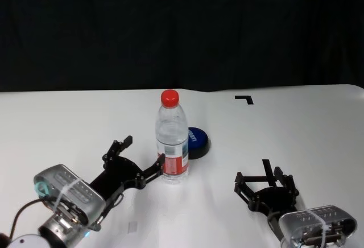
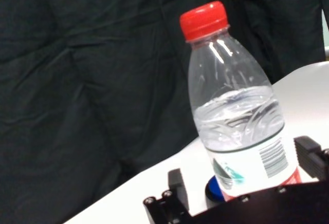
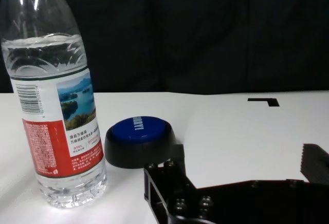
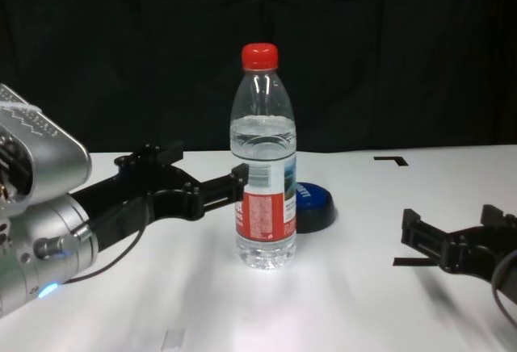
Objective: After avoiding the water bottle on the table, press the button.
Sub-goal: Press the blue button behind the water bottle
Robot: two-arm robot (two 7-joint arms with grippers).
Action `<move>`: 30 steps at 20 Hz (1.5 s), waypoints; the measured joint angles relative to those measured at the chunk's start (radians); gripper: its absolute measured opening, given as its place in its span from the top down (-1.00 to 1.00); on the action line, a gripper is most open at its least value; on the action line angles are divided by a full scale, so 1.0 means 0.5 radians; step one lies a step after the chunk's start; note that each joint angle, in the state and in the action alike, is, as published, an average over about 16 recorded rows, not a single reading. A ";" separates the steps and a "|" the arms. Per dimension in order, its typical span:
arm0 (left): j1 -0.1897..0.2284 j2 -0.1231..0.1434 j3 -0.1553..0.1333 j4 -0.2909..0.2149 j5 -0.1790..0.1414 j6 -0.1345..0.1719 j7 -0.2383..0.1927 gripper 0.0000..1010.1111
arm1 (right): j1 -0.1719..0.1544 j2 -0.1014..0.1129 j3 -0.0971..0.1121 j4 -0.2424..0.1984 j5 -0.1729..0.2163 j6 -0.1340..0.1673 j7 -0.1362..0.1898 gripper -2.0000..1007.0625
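Note:
The water bottle [image 1: 172,140] stands upright on the table [image 1: 68,128], part full, with a red cap. The dark blue button [image 1: 197,140] sits just behind it to the right. My left gripper [image 1: 142,152] is open and empty, low over the table, left of the bottle. One fingertip [image 4: 237,179] is right by the label; I cannot tell if it touches. In the left wrist view the bottle [image 2: 236,131] fills the front and the button [image 2: 212,191] peeks from behind it. My right gripper [image 1: 263,181] is open and empty at the front right, facing the back of the table, with the button [image 3: 139,141] and bottle [image 3: 56,111] off to its left.
A black corner mark [image 1: 244,98] lies at the back right of the table, and a black strip mark [image 1: 266,165] lies by the right gripper. A dark curtain closes off the back. Bare white table lies between the right gripper and the button.

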 joint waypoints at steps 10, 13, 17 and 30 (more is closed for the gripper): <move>-0.074 -0.008 0.018 0.089 -0.015 -0.024 -0.015 -1.00 | 0.000 0.000 0.000 0.000 0.000 0.000 0.000 -0.99; -0.096 -0.010 0.023 0.115 -0.020 -0.030 -0.019 -1.00 | 0.000 0.000 0.000 0.000 0.000 0.000 0.000 -0.99; -0.124 -0.014 0.029 0.146 -0.026 -0.036 -0.026 -1.00 | 0.000 0.000 0.000 0.000 0.000 0.000 0.000 -0.99; -0.182 -0.022 0.046 0.207 -0.042 -0.048 -0.041 -1.00 | 0.000 0.000 0.000 0.000 0.000 0.000 0.000 -0.99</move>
